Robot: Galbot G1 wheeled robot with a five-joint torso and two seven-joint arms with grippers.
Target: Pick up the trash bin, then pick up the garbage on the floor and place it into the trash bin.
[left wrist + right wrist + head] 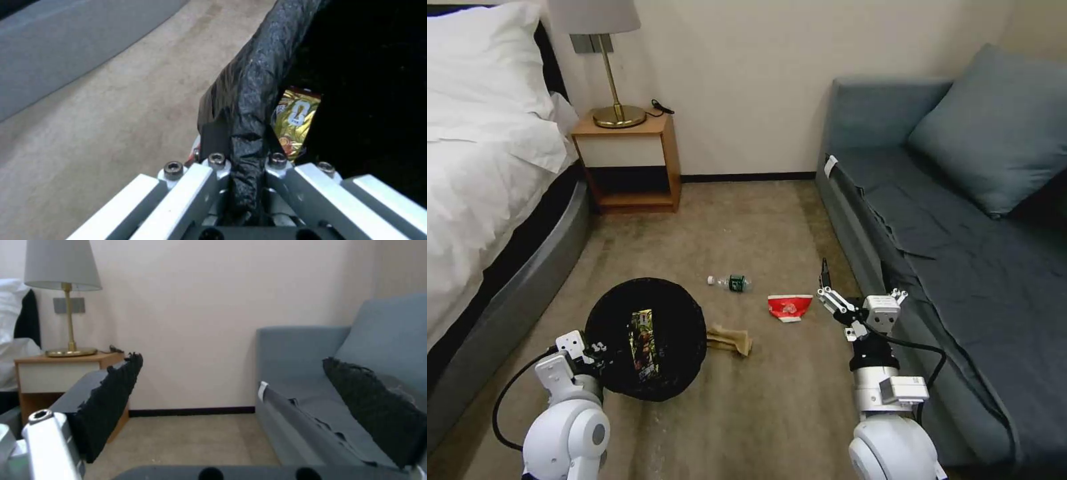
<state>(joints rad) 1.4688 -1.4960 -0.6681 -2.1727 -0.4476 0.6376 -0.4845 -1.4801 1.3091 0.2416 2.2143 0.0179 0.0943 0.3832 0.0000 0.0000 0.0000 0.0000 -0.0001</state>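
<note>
My left gripper [592, 349] is shut on the left rim of the trash bin [647, 337], a round bin lined with a black bag, held tilted low over the carpet. In the left wrist view the left gripper [242, 156] clamps the bag-covered rim [253, 83]. A brown-yellow snack wrapper [644, 343] [296, 123] lies inside. Garbage on the floor: a clear bottle with a green label [731, 283], a red-and-white carton [789, 307], and a crumpled brown paper bag [730, 340] beside the bin. My right gripper [855, 279] [242, 400] hovers open and empty right of the carton, by the sofa.
A bed [487, 200] with white sheets runs along the left. A wooden nightstand [627, 163] with a brass lamp [607, 60] stands at the back wall. A grey-blue sofa [960, 233] with a cushion lines the right. Carpet lies between them.
</note>
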